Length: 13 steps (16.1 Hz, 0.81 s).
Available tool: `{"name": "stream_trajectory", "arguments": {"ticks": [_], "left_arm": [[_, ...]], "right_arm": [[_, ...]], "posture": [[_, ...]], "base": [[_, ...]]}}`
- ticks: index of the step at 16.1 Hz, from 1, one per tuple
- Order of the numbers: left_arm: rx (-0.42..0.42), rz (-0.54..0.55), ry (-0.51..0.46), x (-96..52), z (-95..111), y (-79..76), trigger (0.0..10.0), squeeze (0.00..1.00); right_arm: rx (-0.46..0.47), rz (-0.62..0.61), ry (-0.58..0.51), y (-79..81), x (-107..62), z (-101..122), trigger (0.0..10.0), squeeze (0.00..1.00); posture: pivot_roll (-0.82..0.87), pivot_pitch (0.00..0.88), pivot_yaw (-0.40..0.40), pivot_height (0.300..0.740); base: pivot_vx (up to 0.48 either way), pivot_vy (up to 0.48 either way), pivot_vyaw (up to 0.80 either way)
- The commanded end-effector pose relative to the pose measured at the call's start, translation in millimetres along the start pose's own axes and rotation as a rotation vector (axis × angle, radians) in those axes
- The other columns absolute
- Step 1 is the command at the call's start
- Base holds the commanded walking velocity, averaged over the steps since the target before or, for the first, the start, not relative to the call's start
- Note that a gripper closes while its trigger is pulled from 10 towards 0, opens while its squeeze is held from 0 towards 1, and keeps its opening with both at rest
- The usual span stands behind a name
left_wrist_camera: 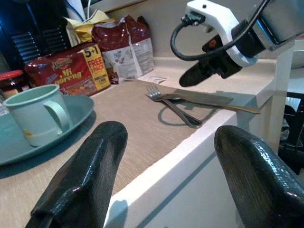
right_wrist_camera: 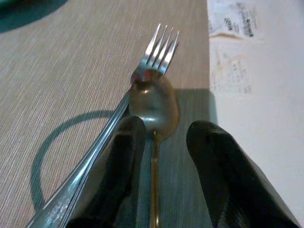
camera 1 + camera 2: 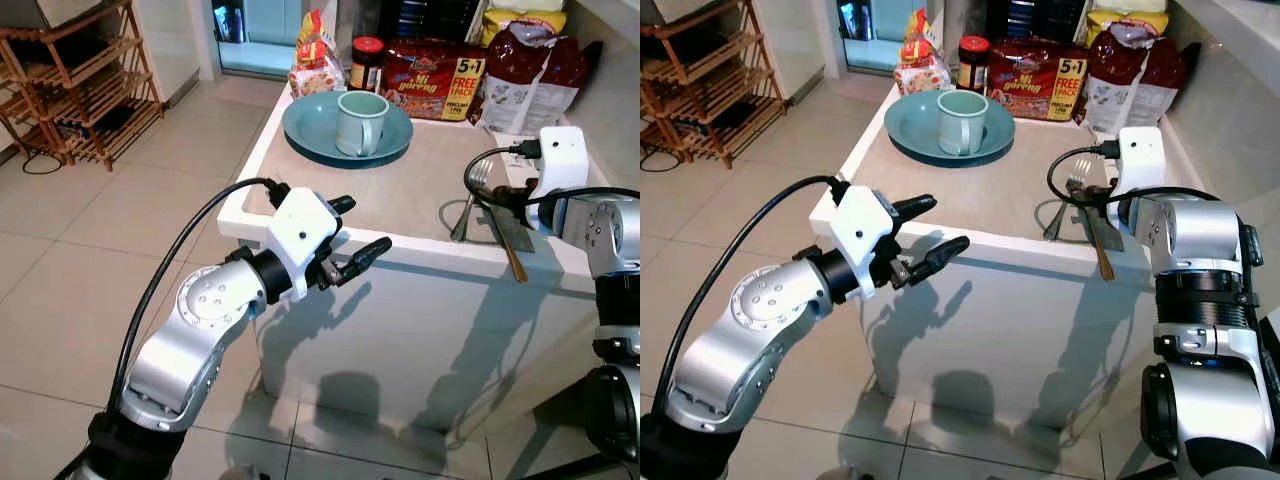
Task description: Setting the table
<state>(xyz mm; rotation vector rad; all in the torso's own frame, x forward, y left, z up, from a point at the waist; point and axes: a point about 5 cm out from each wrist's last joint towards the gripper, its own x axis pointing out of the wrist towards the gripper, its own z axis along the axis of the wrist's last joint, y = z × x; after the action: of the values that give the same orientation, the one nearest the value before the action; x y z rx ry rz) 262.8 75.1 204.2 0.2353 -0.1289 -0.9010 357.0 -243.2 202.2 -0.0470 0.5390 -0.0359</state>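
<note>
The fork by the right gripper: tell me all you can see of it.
The fork looks like shiny silver metal, four tines, slim handle. It lies flat on the beige placemat near the counter's front right corner, tines pointing away from the robot. A spoon overlaps its neck. The right gripper hovers open over the spoon's handle, not gripping the fork.

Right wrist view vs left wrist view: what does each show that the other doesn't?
Right wrist alone: the spoon bowl lying over the fork neck, between the open right gripper fingers. Left wrist alone: mug on the teal plate, snack packets, and the open left gripper off the table edge. Both: fork, woven placemat.
</note>
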Motion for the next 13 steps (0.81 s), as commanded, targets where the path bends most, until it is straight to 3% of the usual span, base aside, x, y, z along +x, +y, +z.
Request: {"name": "stream_trajectory", "arguments": {"ticks": [1,6,7,13], "left_arm": [[0.025,-0.014,-0.016,-0.7,8,1.9,10.0,0.0],[0.032,-0.019,-0.012,-1.9,11,1.4,10.0,0.0],[0.032,-0.025,-0.015,-1.8,12,1.0,10.0,0.0],[0.03,-0.042,-0.013,-1.9,14,0.2,10.0,0.0]], "right_arm": [[0.019,0.02,0.0,-1.8,-8.5,9,10.0,1.0],[0.034,0.033,0.072,0.0,-15.0,4,10.0,1.0],[0.049,0.032,0.076,0.4,-16.4,3,10.0,0.0],[0.105,0.036,0.13,-2.3,-11.0,-11,10.0,0.0]], "posture": [[0.05,0.033,-0.051,0.74],[0.05,0.041,-0.053,0.74],[0.05,0.044,-0.051,0.74],[0.05,0.048,-0.05,0.74]], "base": [[0.0,0.0,0.0],[0.0,0.0,0.0],[0.0,0.0,0.0],[0.0,0.0,0.0]]}}
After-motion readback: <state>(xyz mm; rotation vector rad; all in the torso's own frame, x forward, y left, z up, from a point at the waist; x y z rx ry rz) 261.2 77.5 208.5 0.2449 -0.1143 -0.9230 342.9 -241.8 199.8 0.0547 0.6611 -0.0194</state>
